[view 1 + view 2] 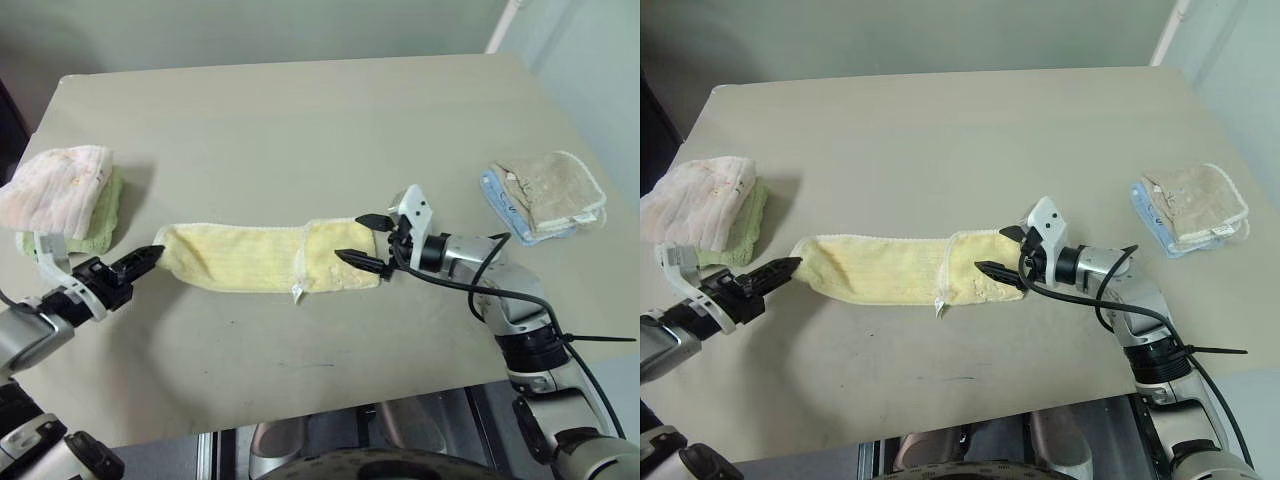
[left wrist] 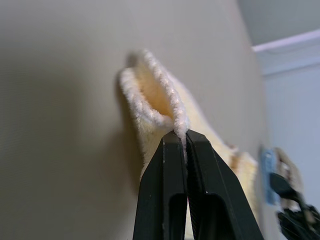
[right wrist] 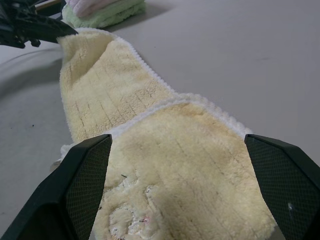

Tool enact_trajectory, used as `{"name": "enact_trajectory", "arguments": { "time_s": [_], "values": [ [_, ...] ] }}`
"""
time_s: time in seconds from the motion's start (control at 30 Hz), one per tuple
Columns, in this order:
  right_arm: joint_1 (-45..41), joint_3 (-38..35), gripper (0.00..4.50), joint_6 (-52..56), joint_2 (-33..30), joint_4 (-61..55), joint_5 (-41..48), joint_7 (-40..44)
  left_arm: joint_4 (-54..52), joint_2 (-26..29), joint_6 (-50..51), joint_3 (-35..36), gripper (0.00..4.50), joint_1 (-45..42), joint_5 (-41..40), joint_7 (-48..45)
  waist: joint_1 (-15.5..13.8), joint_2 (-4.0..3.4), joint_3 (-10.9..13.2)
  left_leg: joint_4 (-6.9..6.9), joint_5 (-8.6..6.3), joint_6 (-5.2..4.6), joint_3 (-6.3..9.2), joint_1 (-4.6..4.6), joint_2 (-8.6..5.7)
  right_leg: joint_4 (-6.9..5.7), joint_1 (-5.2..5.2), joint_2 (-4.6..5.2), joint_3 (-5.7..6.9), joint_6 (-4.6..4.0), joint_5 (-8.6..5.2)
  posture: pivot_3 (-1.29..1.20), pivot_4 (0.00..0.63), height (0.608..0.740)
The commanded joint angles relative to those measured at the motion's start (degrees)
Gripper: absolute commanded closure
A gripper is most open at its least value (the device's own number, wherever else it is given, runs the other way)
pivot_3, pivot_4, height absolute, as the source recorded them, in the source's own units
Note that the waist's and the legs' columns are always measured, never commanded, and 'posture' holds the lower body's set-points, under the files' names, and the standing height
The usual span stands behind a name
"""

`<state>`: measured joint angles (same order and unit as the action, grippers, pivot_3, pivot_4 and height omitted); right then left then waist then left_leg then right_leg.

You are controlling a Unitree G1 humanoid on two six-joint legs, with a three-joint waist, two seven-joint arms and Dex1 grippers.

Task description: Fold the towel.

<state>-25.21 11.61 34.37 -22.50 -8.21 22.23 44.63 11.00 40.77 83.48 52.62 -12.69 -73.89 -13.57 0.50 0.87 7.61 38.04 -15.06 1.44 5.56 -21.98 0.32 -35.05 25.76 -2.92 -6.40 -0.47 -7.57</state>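
Currently towel [image 1: 250, 257], pale yellow fluffy terry with corded cream hem, lies long across frame centre on the matte beige surface [image 1: 300, 120], right end folded over. Left gripper [image 1: 150, 257] clamped on its left hem, lifting it slightly. Right gripper [image 1: 366, 240] spread wide, straddling folded end.
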Motion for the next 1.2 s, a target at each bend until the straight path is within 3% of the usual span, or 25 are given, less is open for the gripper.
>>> {"name": "enact_trajectory", "arguments": {
  "time_s": [0.03,0.4,0.8,1.2],
  "values": [
    [-0.07,-1.83,0.0,-0.74,0.07,-2.64,0.73,-0.33,-2.92,1.79,1.12,-0.9,4.47,-1.93,-3.95,-0.91,-0.03,0.0,0.0,0.0,0.0,0.0,0.0,0.0,-0.01,0.0,-0.01,0.0,0.0,0.0,0.0,0.0,0.15,0.74],
    [0.08,-3.05,0.0,-0.73,-0.01,-2.96,0.88,-1.02,-6.71,1.22,1.51,-9.5,4.47,-4.22,-8.1,-2.42,-0.24,0.01,0.01,0.02,0.0,0.0,-0.01,0.01,0.0,0.0,-0.02,-0.01,0.0,0.0,0.0,0.0,0.15,0.74],
    [2.61,-8.79,0.0,1.76,-1.46,-7.55,2.29,-4.35,-8.13,-3.58,1.49,-26.31,4.47,-13.03,-10.92,-4.73,-0.53,0.02,0.01,0.06,0.02,0.02,-0.01,0.01,-0.01,0.02,-0.06,0.0,0.01,0.04,0.01,0.0,0.15,0.74],
    [7.44,-15.26,0.0,5.24,-3.4,-14.19,4.26,-9.32,-4.48,-9.82,-0.92,-41.78,4.47,-21.97,-0.28,-14.66,-0.79,0.04,0.02,0.23,0.07,-0.13,0.0,0.08,-0.05,0.11,-0.34,0.0,0.0,0.62,-0.06,0.0,0.15,0.74]
  ]
}}
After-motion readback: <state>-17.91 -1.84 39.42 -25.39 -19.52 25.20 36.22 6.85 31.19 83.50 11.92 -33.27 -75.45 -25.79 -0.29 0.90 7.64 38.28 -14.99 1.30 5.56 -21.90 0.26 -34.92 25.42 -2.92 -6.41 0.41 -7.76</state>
